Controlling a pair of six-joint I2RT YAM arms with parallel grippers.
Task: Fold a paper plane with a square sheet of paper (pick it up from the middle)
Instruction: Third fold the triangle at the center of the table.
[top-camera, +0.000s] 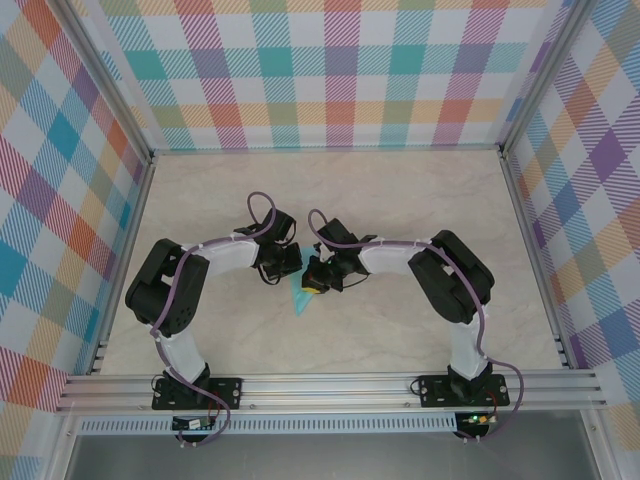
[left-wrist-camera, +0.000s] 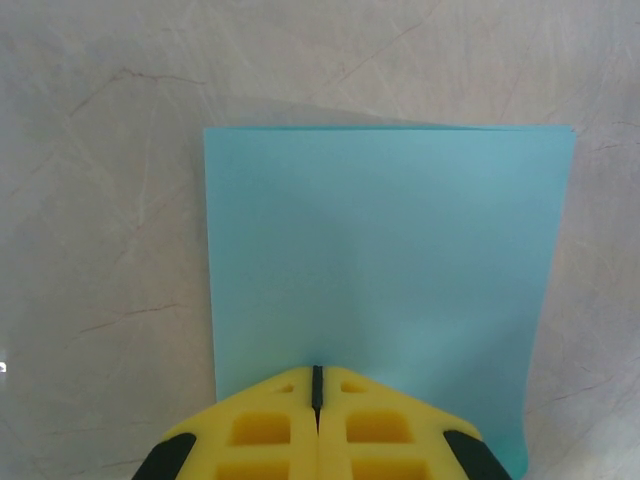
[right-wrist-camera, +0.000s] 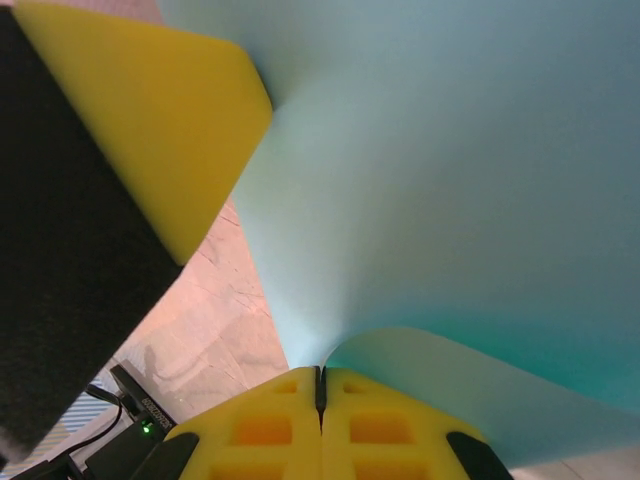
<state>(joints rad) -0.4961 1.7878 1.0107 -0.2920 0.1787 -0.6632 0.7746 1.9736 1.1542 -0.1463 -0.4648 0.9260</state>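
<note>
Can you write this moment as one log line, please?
left fingers: shut on paper sheet | right fingers: shut on paper sheet | paper: curved

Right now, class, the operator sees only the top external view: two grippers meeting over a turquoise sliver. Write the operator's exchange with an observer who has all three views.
Operator: Is anything held on the right side?
Observer: Yes. In the right wrist view the right gripper is shut, the turquoise sheet funnelling into its closed fingertips.
Operator: And on the left?
Observer: The left gripper is shut too, tips against the sheet; whether it pinches is unclear.
Operator: Any folds yet?
Observer: From the left wrist, the sheet is a plain, roughly square face with no visible crease.
</note>
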